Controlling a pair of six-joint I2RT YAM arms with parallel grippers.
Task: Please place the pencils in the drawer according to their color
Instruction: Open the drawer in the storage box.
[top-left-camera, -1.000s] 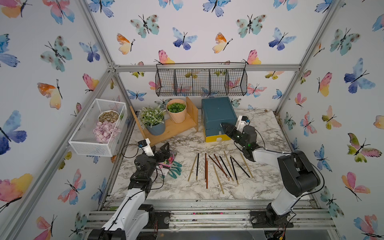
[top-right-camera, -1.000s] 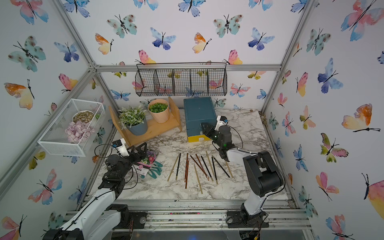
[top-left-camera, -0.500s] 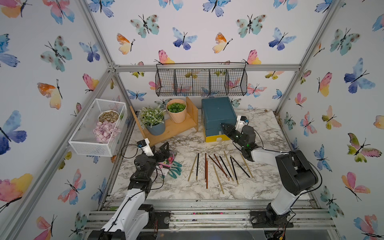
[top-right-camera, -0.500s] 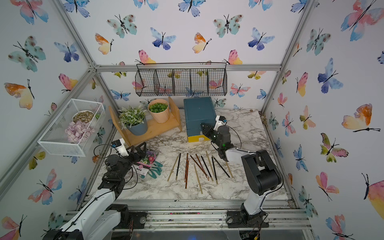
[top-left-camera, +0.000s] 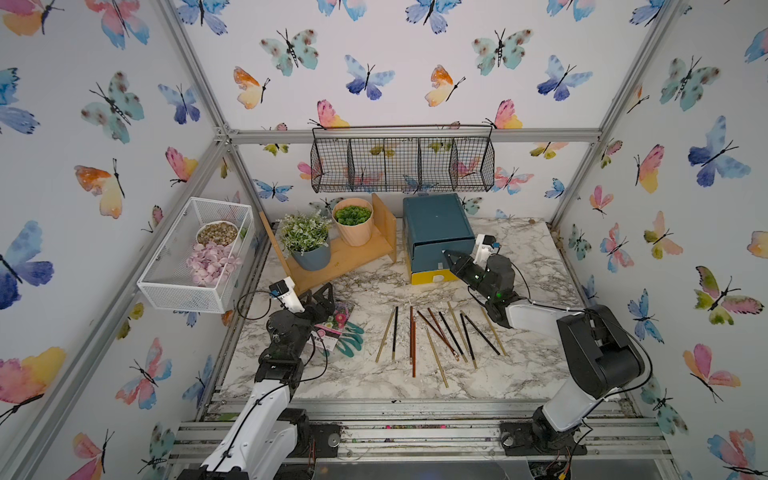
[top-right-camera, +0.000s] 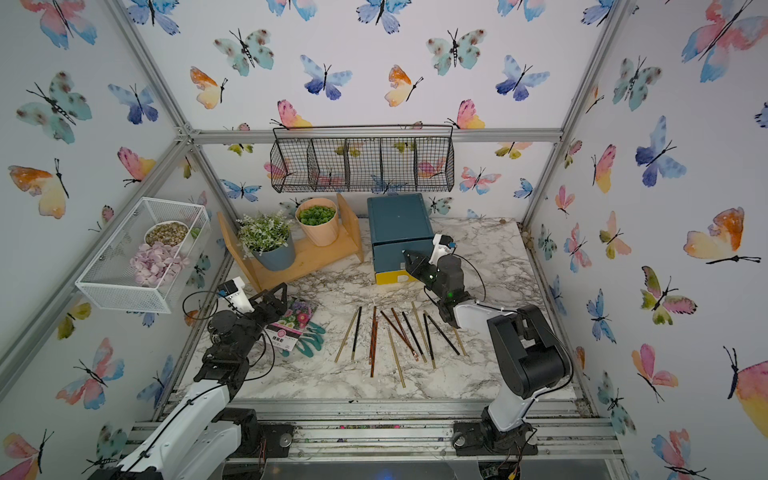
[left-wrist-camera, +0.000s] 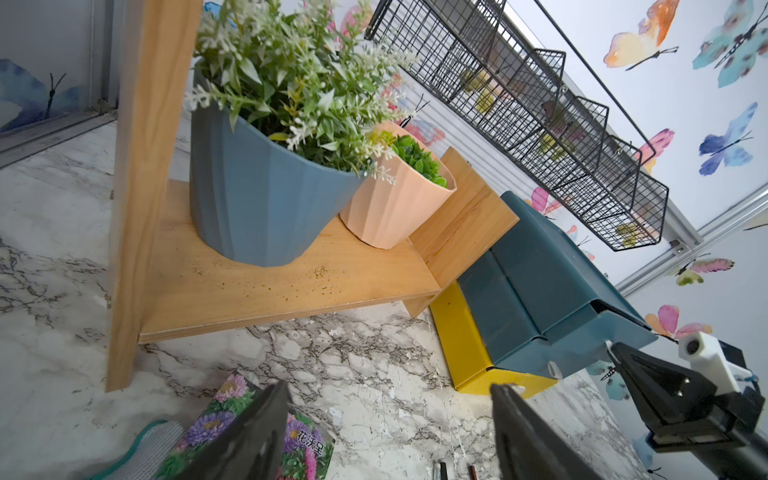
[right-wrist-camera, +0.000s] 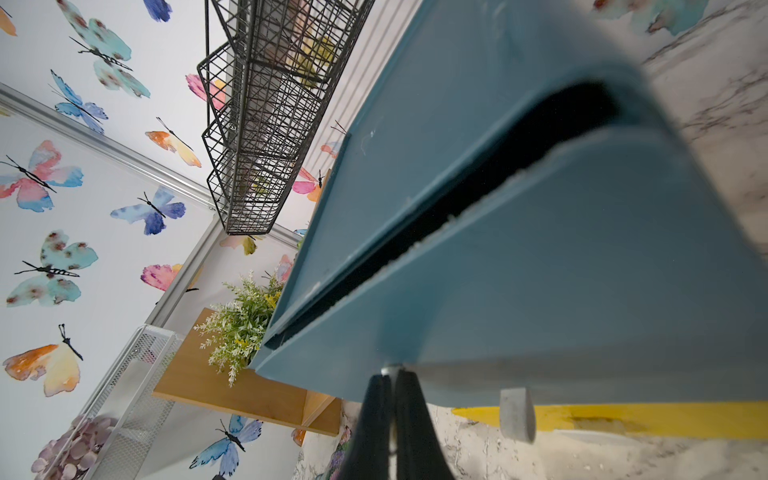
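Note:
Several pencils in black, reddish-brown and gold-tan lie fanned out on the marble table, in front of the drawer chest. My right gripper is at the chest's front, shut on the small pale pull tab of the top teal drawer. A dark gap shows above that drawer's front. My left gripper stands open and holds nothing, low over the table's left side, pointing toward the chest.
A wooden shelf carries a blue pot and a peach pot, left of the chest. A seed packet lies on green gloves by my left gripper. A black wire basket and a white mesh basket hang on the walls.
My right gripper has drawn back slightly from the chest, pulling the top drawer open a crack. The left arm has stayed in place.

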